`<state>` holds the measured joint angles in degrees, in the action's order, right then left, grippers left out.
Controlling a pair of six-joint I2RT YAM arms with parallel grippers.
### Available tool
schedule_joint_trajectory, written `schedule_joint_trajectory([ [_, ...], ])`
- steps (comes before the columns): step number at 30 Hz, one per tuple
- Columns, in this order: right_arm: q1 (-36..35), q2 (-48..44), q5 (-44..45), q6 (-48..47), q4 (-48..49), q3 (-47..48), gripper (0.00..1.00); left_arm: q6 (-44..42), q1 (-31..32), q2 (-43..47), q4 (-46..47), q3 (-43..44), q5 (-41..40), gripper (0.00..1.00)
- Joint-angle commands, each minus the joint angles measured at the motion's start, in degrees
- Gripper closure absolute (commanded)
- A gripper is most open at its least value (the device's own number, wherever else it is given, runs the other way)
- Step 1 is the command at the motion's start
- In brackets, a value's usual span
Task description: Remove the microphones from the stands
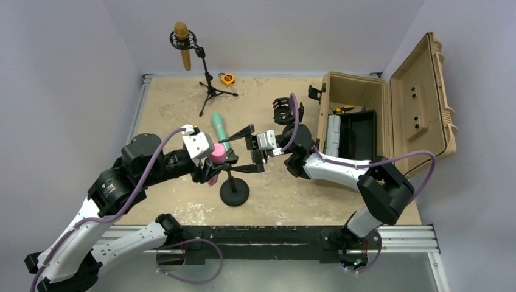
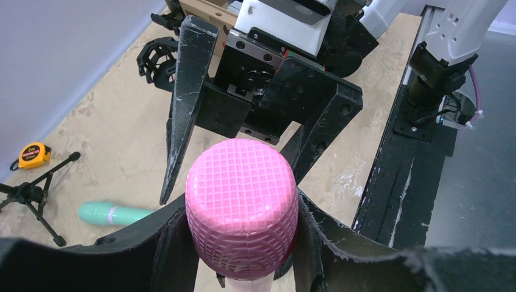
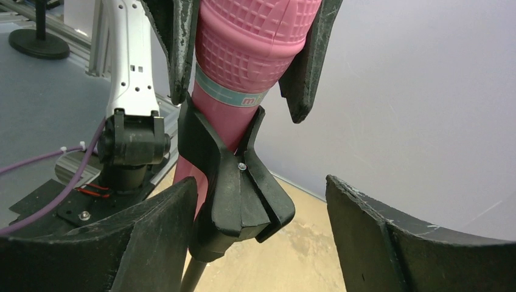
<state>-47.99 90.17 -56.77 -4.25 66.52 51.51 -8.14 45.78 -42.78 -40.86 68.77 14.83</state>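
A pink microphone (image 1: 217, 153) sits in the black clip (image 3: 237, 182) of a short stand with a round black base (image 1: 234, 194). My left gripper (image 1: 214, 160) is shut on the microphone's pink grille head (image 2: 241, 201), one finger on each side. My right gripper (image 1: 241, 152) is open, with its fingers on either side of the clip just below the microphone body (image 3: 243, 48); it touches neither. In the right wrist view the left gripper's fingers (image 3: 176, 42) clamp the head from above the clip.
A gold microphone (image 1: 181, 45) stands on a tripod at the back left. A green microphone (image 1: 218, 126) lies on the table behind the stand. A yellow tape measure (image 1: 227, 78), a black shock mount (image 1: 283, 111) and an open tan case (image 1: 389, 103) lie to the back and right.
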Motion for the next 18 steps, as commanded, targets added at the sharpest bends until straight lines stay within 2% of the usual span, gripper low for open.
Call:
schedule_joint_trajectory([
  [1,-0.15,-0.62,-2.22,-0.65,2.71,1.72,0.26,-2.84,0.11,0.33,-0.4,1.28,0.31,1.0],
  [7,-0.12,-0.29,-5.12,-1.4,2.28,1.31,0.33,-3.5,0.06,0.59,-0.94,1.27,0.25,1.0],
  [12,-0.09,-1.34,-5.8,-0.57,3.16,0.3,0.24,-4.34,0.11,1.03,-1.64,1.21,-0.06,1.0],
  [18,0.89,-1.65,-6.38,0.55,3.8,-0.33,0.24,-4.24,0.07,1.21,-1.69,0.86,0.03,1.0],
])
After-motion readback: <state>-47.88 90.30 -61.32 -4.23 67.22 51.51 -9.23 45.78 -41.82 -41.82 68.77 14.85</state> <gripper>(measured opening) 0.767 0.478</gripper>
